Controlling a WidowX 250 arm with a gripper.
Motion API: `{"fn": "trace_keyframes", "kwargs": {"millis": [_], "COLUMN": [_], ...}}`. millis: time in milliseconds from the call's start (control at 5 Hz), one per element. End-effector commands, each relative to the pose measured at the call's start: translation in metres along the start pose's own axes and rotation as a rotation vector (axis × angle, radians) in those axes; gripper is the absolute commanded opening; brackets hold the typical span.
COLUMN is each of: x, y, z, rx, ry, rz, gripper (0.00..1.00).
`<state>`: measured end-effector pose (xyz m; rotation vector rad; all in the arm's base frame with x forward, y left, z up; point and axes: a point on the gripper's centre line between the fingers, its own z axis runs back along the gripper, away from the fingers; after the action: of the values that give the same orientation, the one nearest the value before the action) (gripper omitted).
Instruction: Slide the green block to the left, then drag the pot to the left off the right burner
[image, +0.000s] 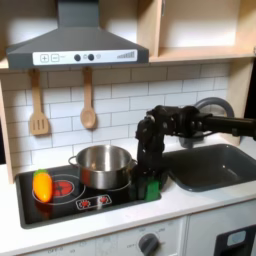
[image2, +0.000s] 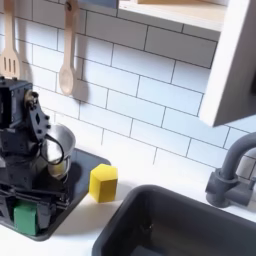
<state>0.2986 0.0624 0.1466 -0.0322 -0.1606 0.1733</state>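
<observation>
Green block sits directly under the hand — jaws are open; pot just beside, on the first exterior view's left.

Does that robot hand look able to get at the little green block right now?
Probably yes: the hand is already down at the green block on the stove's front edge, with the pot off to one side.
</observation>
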Motion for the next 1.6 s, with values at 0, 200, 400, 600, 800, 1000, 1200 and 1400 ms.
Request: {"fn": "trace_keyframes", "kwargs": {"millis": [0, 200, 400, 600, 800, 1000, 1200, 1400], "x": [0.001, 0.001, 0.005, 0.005, 0.004, 0.006, 0.011, 0.019], "y": [-0.002, -0.006, -0.011, -0.014, -0.028, -0.038, -0.048, -0.055], "z": [0.005, 0.012, 0.022, 0.032, 0.036, 0.038, 0.035, 0.04], "rx": [-0.015, -0.029, -0.045, -0.059, -0.081, -0.089, -0.102, -0.106], "ry": [-0.005, 0.0, -0.017, -0.036, -0.041, -0.053, -0.055, -0.081], "rz": [0.032, 0.034, 0.03, 0.04, 0.019, 0.008, 0.003, 0.005], "gripper": [1.0, 1.0, 1.0, 1.0, 1.0, 1.0, 1.0, 1.0]}}
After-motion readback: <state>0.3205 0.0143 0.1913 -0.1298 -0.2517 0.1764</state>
